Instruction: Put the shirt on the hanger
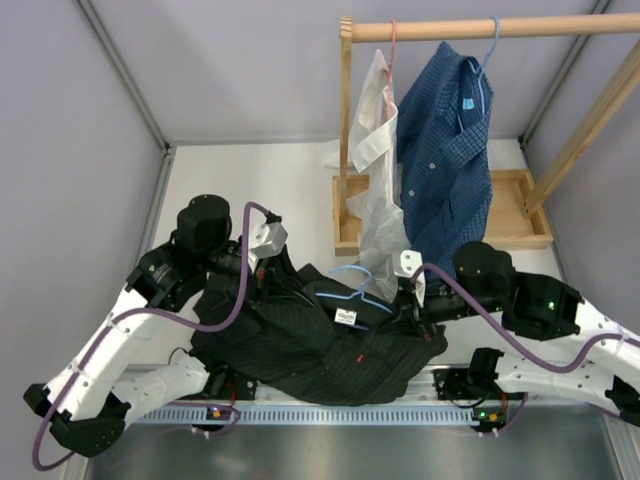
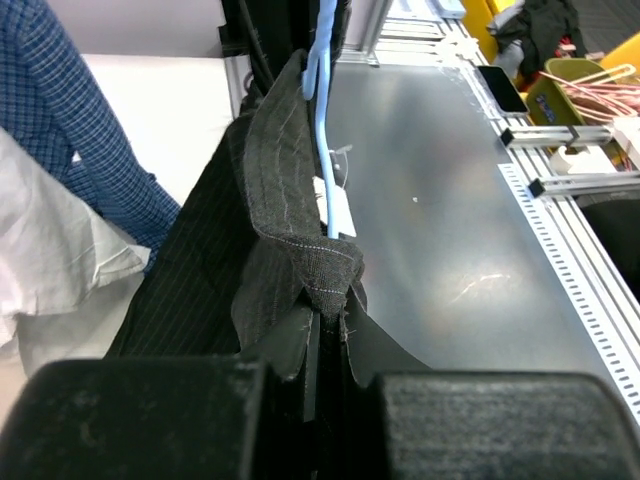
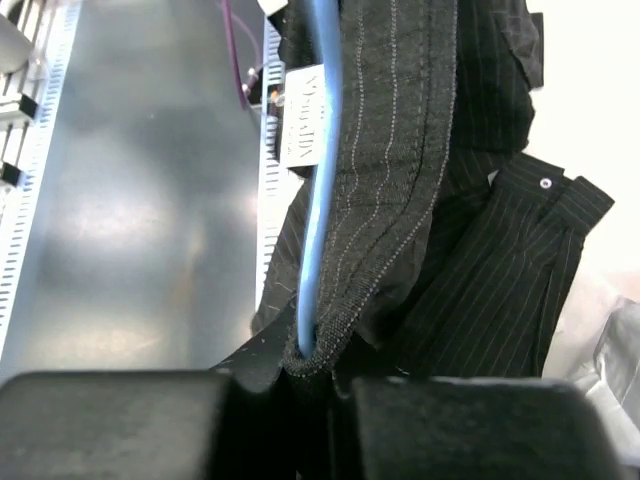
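Observation:
The black pinstriped shirt (image 1: 310, 345) is held up between both arms at the near edge of the table. The light-blue hanger (image 1: 352, 283) sits inside its collar, hook toward the rack. My left gripper (image 1: 262, 282) is shut on the shirt's left shoulder seam (image 2: 300, 265), with the hanger arm (image 2: 325, 150) running along the fabric. My right gripper (image 1: 412, 305) is shut on the right shoulder seam (image 3: 395, 200), where the hanger arm (image 3: 318, 200) goes into the fold of cloth.
A wooden rack (image 1: 450, 30) stands at the back right on a wooden base (image 1: 520, 215). A white shirt (image 1: 375, 150) on a pink hanger and a blue checked shirt (image 1: 445, 150) on a light-blue hanger hang from it. Grey walls enclose the table.

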Robot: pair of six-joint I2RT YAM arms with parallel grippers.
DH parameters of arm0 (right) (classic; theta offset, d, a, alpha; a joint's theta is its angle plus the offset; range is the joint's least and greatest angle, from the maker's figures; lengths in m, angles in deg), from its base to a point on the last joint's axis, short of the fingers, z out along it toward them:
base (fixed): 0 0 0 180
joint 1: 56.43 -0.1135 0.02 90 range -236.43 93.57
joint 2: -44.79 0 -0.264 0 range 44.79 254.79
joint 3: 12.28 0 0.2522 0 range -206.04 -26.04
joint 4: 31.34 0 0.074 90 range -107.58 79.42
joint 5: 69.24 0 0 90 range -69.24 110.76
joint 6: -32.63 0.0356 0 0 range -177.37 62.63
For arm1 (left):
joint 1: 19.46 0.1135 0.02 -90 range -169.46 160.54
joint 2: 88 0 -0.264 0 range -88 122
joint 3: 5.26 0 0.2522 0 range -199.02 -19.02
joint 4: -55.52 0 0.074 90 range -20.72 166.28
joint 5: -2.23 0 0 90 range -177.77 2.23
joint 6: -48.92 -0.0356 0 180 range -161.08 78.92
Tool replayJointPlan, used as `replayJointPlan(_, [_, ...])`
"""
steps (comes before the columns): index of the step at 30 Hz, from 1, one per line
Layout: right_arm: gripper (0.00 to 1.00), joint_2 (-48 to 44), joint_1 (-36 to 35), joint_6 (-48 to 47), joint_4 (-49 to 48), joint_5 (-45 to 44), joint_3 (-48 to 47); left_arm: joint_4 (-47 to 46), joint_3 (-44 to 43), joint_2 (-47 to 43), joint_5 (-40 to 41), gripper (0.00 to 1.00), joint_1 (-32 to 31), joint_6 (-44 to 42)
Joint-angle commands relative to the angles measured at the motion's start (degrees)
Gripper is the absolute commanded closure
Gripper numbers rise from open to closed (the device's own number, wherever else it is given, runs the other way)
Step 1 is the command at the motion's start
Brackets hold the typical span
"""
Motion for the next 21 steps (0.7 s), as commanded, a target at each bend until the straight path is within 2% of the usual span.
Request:
replayJointPlan(1, [1.0,-1.66,-0.13,-0.85,-5.88,-0.94,-0.85,-1.94,0.48,-2.58,0.96,1.0,0.23,0.78])
replayJointPlan(3, [1.0,-3.32,-0.13,-0.24,-5.88,-2.35,-1.2,-1.95,0.13,-3.02,6.49,0.99,0.14,1.92])
replayJointPlan(4, [1.0,-3.95,-0.13,0.29,-5.7,-4.62,-1.55,-1.94,-0.48,-3.2,8.95,0.93,0.23,2.62])
replayJointPlan(5, [1.0,-5.17,-0.13,0.29,-5.35,-5.86,-1.9,-2.03,-0.92,-3.29,11.76,0.78,0.23,4.46])
replayJointPlan(6, [1.0,-5.88,-0.13,0.29,-4.83,-7.09,-2.77,-2.03,-1.45,-3.38,16.74,0.7,0.14,5.43])
replayJointPlan(7, [1.0,-6.49,-0.13,1.77,-3.6,-9.72,-3.3,-1.95,-2.15,-3.55,18.79,0.58,0.14,6.14])
replayJointPlan(8, [1.0,-7.89,-0.13,2.48,-3.15,-10.96,-3.74,-1.94,-2.33,-4.34,20.64,0.28,0.14,6.93])
replayJointPlan(11, [1.0,-9.48,-0.22,3.54,-0.09,-12.73,-6.46,-1.94,-3.03,-7.14,26.27,0.02,0.23,7.46])
replayJointPlan(15, [1.0,-9.93,-0.13,5.82,7.64,-15.1,-12.7,-0.81,-5.32,-12.14,41.54,0.02,0.23,10.71])
replayJointPlan(16, [1.0,-9.75,-0.22,6.87,9.49,-16.06,-16.45,0.42,-5.85,-13.3,49.76,0.02,0.14,11.15])
replayJointPlan(19, [1.0,-10.01,-0.13,12.67,14.95,-16.77,-25.43,1.04,-5.94,-18.57,63.68,0.02,0.14,13.35])
replayJointPlan(20, [1.0,-10.71,-0.13,14.25,15.39,-16.86,-27.63,1.13,-5.42,-19.97,71.99,0.02,0.14,13.79])
replayJointPlan(21, [1.0,-11.07,-0.13,16.7,16.18,-17.21,-30.09,1.13,-3.85,-22.42,75.47,0.02,0.14,13.96])
